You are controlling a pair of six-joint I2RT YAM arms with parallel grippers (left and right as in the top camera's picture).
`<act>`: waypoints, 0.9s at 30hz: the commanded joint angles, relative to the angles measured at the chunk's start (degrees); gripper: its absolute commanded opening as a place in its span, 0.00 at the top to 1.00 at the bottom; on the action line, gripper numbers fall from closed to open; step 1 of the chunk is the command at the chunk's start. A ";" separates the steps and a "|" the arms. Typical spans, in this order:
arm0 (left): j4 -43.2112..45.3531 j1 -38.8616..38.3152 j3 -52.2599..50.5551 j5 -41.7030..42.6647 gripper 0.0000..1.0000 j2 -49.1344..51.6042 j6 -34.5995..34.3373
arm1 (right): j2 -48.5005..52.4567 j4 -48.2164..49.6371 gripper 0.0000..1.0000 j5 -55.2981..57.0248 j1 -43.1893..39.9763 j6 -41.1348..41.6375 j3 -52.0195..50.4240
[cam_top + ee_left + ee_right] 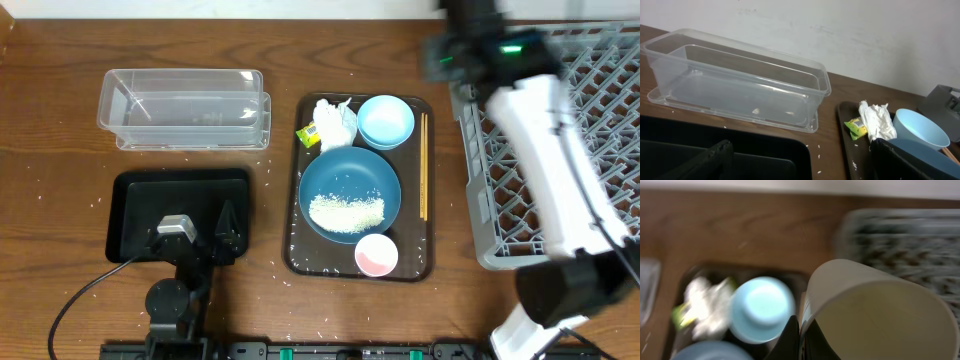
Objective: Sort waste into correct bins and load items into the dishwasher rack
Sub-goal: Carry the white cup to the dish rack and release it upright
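Right gripper [800, 335]: its dark fingers are pinched tight on the rim of a white cup [875, 312].
Cup position: held in the air with its mouth turned toward the wrist camera. A small light-blue bowl [762, 309] lies below to its left. A large square grey plastic lattice rack [905, 245] is at upper right.
Left gripper [193, 238]: jaws spread wide with nothing in them, above a flat black rectangular tray [130, 215].
Overhead view only: a brown serving tray [412, 225] carries a large dark-blue round dish [350, 180] with a heap of white rice [347, 212], a small pink cup [376, 254] and thin wooden chopsticks [423, 165]. The right arm crosses the rack, and the cup cannot be made out under the blurred wrist.
Left wrist view only: the inside of a clear rectangular plastic tub [740, 85] has a stray speck on its floor. Crumpled white tissue [877, 122] touches a small yellow-green wrapper [856, 127].
Right wrist view: heavily blurred.
Writing: the wrapper's print is too small to read.
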 commanded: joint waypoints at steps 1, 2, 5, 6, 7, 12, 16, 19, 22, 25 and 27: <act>-2.03 -0.26 -0.90 0.59 0.11 -0.37 0.98 | -0.87 0.83 0.99 -3.26 -7.58 -2.27 0.44; -2.03 -0.26 -0.90 0.59 0.10 -0.37 0.98 | -0.94 1.33 0.99 -5.99 -10.10 -3.39 0.44; -2.03 -0.26 -0.90 0.59 0.10 -0.37 0.98 | -0.46 2.95 0.99 -18.34 -18.23 -7.10 0.44; -2.03 -0.26 -0.90 0.61 0.11 -0.37 0.98 | -0.09 3.63 0.99 -24.20 -21.75 -8.11 0.44; -2.03 -0.26 -0.90 0.59 0.11 -0.37 0.98 | 0.20 4.13 0.99 -28.96 -24.22 -8.87 0.42; -2.03 -0.26 -0.90 0.59 0.11 -0.37 0.98 | 3.72 8.57 0.99 -54.42 -35.87 -11.63 0.42; -2.03 -0.26 -0.90 0.59 0.10 -0.37 0.98 | 7.93 9.51 0.99 -61.81 -42.49 -11.58 0.42; -2.03 -0.26 -0.90 0.59 0.11 -0.37 0.98 | 11.37 10.62 0.99 -64.00 -45.70 -11.56 0.42; -2.03 -0.26 -0.90 0.59 0.11 -0.37 0.98 | 15.89 14.14 0.99 -73.33 -48.39 -11.34 0.42; -2.03 -0.26 -0.90 0.59 0.11 -0.37 0.98 | 20.61 18.18 0.99 -83.82 -50.10 -10.67 0.42; -2.03 -0.26 -0.90 0.59 0.11 -0.37 0.98 | 23.85 21.27 0.99 -89.31 -50.60 -9.97 0.42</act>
